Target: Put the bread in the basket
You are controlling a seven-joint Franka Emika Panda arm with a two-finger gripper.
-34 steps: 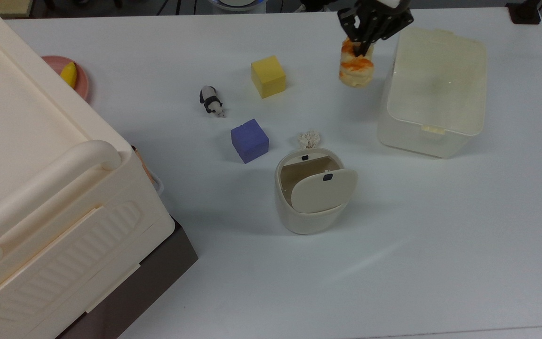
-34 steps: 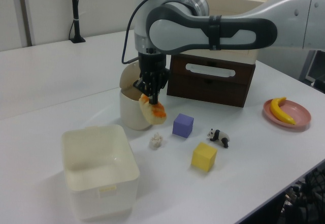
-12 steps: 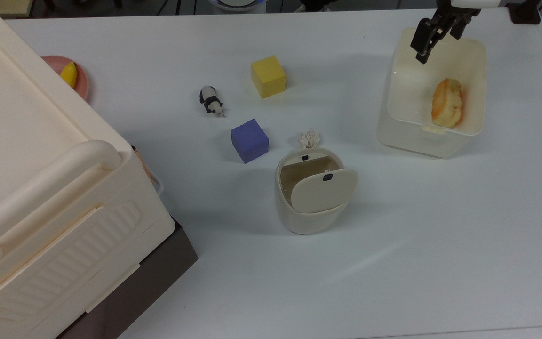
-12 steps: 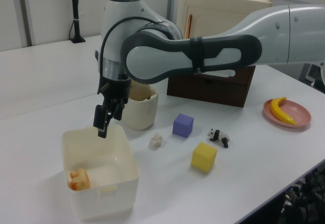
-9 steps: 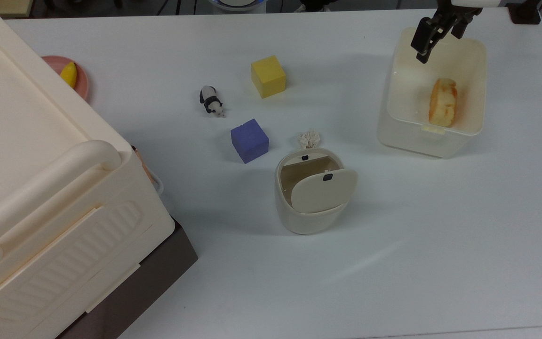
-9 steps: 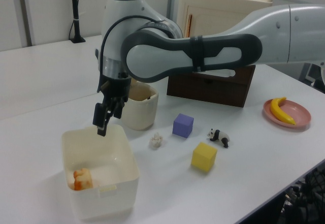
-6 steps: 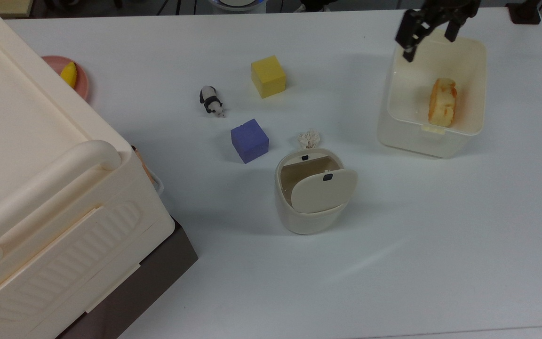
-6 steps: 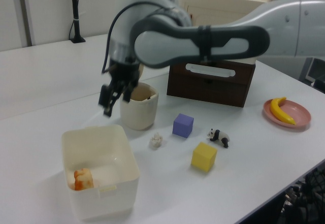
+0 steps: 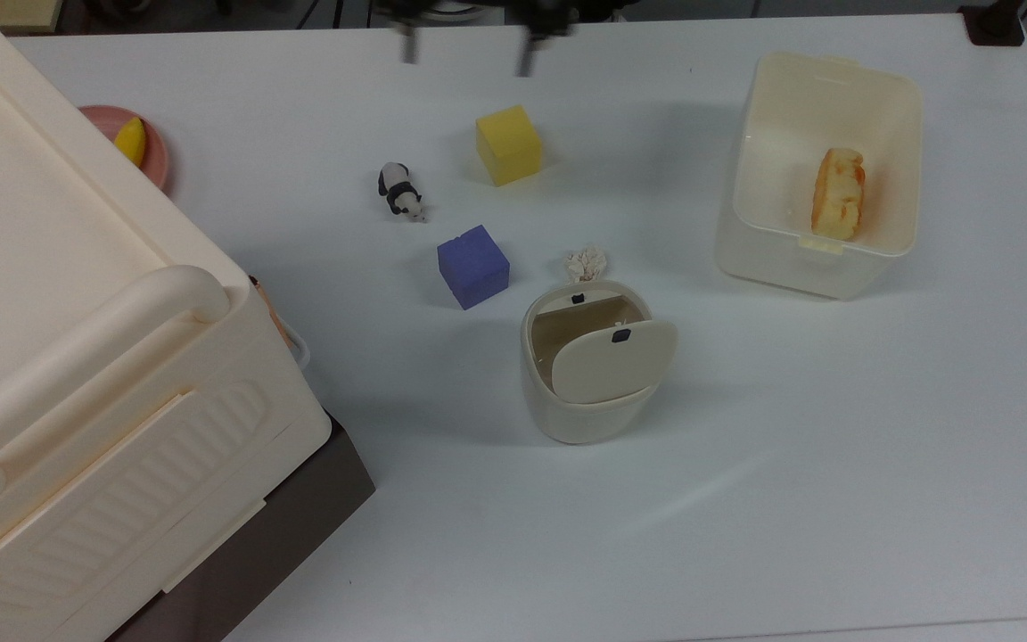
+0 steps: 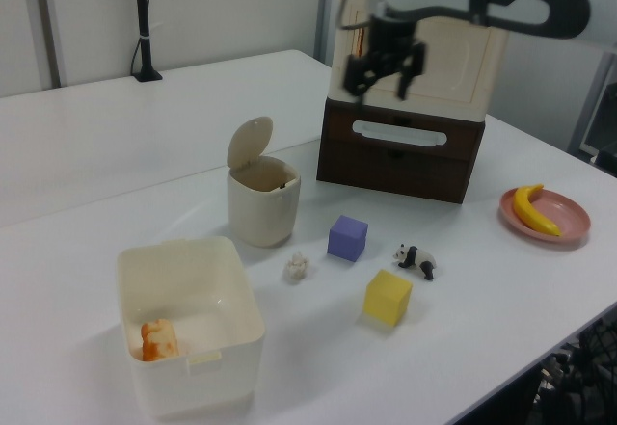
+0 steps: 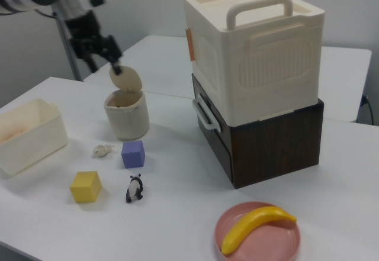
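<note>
One bread [image 9: 839,193] lies inside basket [image 9: 821,259], orange top up. Round bin [image 9: 591,374] w/ lid swung up on tabletop [image 9: 745,428]. End effector [image 10: 385,65] spread wide, carrying nothing.

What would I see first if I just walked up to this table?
Probably the big cream box with a handle, stacked on a dark brown drawer unit at the right view's right. Next, the bright yellow banana on its pink plate near that same view's bottom edge. Then the orange-topped bread lying inside the cream basket at the top view's right, with the open claw up high near the big box in the left view.
</note>
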